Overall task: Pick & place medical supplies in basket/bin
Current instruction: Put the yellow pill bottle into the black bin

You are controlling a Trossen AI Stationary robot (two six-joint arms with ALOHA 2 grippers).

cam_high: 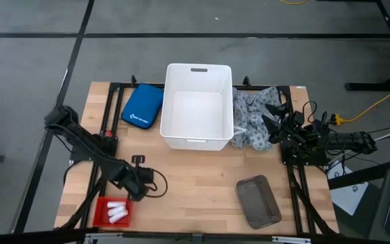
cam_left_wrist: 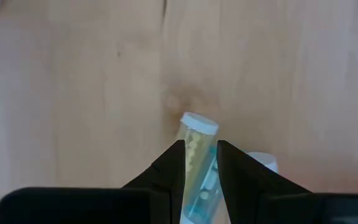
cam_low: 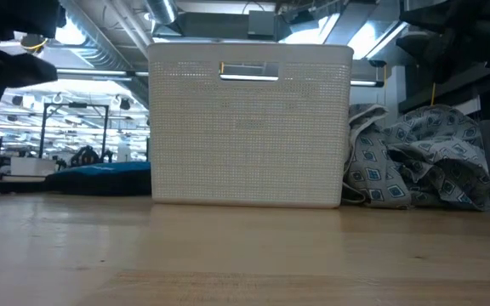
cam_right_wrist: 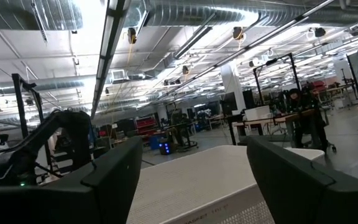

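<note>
The white bin (cam_high: 197, 105) stands at the table's far middle, and its perforated wall (cam_low: 249, 127) fills the low view. The grey-and-white patterned cloth (cam_high: 252, 118) lies heaped against the bin's right side. White rolls (cam_high: 117, 211) lie in a red tray (cam_high: 103, 215) at the near left. Just above and to the right of that tray, my left gripper (cam_high: 138, 188) points steeply down over bare wood, shut on small clear tubes with white caps (cam_left_wrist: 197, 134). My right gripper (cam_right_wrist: 194, 180) rests at the table's right edge, open and holding nothing, facing the bin. My left gripper pinches the clear tubes' bodies (cam_left_wrist: 199, 155) between its two fingers, coming from above and pointing steeply down. The fingers lie along the tubes. The white-capped ends stick out past the fingertips toward the wood; the tubes' other ends are hidden between the fingers.
A blue zip pouch (cam_high: 143, 106) lies left of the bin. A grey mesh tray (cam_high: 258, 201) sits at the near right. Bare wood (cam_high: 195, 179) stretches between my left gripper and the bin. Black frame rails run along both table sides.
</note>
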